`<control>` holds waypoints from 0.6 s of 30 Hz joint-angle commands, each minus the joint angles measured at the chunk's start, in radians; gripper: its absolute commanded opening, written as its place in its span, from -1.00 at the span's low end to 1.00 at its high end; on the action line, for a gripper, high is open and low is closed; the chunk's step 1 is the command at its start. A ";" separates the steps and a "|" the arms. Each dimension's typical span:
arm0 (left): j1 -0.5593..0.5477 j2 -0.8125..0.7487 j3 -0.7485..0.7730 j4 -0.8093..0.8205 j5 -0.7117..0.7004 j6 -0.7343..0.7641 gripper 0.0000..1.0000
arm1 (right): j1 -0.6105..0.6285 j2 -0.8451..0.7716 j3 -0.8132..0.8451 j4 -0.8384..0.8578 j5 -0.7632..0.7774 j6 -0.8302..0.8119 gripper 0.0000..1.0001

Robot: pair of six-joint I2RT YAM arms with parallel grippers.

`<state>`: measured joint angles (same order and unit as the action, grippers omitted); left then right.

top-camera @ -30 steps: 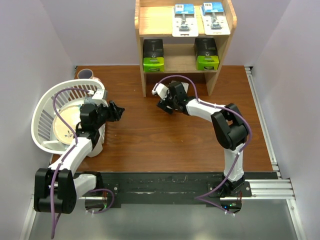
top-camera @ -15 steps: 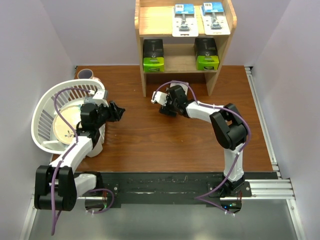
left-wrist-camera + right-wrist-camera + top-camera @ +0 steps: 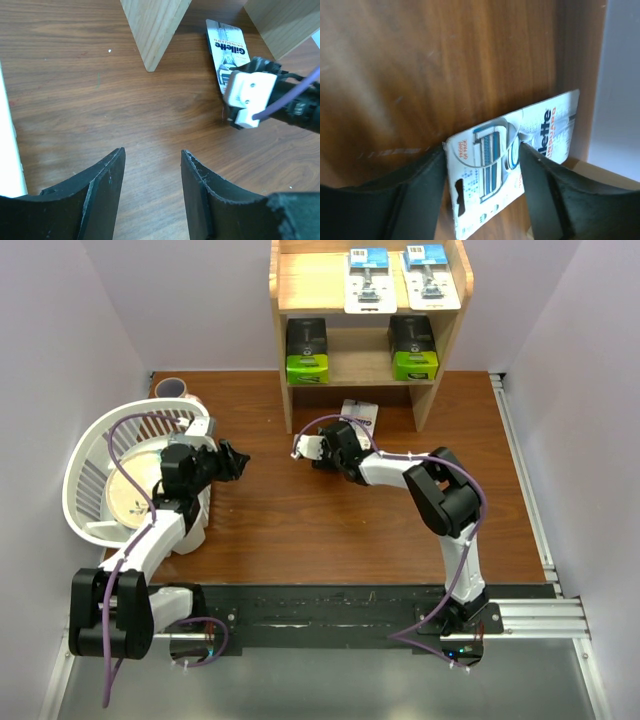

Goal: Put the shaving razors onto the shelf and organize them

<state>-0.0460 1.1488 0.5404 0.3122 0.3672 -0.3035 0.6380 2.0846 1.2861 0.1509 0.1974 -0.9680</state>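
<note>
The wooden shelf (image 3: pixel 300 280) stands at the back. Two white-and-blue razor cards (image 3: pixel 369 280) (image 3: pixel 429 277) lie on its top tier. Two black boxes with lime-green ends (image 3: pixel 306 350) (image 3: pixel 413 348) sit on the lower tier. A third razor card (image 3: pixel 359 411) is just in front of the shelf, lying on the table. My right gripper (image 3: pixel 344 436) is closing on its near end. In the right wrist view the card (image 3: pixel 490 165) sits between my fingers (image 3: pixel 482 150). The card also shows in the left wrist view (image 3: pixel 226 42). My left gripper (image 3: pixel 236 461) (image 3: pixel 152 155) is open and empty by the basket.
A white plastic basket (image 3: pixel 80 455) holding a plate stands at the left, tilted. A pink cup (image 3: pixel 175 388) is behind it. The shelf's side panels (image 3: pixel 152 30) reach down to the table beside the razor card. Grey walls close in on both sides.
My right gripper has come down and turned, so the razor card now shows in front of the shelf. My left arm has barely moved.
</note>
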 commanded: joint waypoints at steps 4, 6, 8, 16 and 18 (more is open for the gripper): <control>0.014 0.006 0.047 0.031 0.003 0.000 0.07 | -0.004 0.110 0.074 0.001 0.161 0.002 -0.45; 0.012 0.005 0.044 0.033 0.001 0.000 0.07 | -0.003 0.104 0.073 0.004 0.186 0.015 -0.66; 0.014 0.000 0.040 0.036 -0.001 -0.002 0.07 | 0.003 0.094 0.065 0.003 0.204 0.026 -0.91; 0.012 -0.026 0.027 0.039 -0.001 -0.008 0.07 | 0.057 -0.121 0.087 -0.183 0.157 0.201 -1.00; 0.012 -0.032 0.026 0.044 -0.001 -0.008 0.07 | 0.080 -0.184 0.088 -0.265 0.136 0.258 -1.00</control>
<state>-0.0452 1.1500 0.5488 0.3134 0.3668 -0.3042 0.6659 2.0766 1.3460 0.0635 0.3801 -0.8726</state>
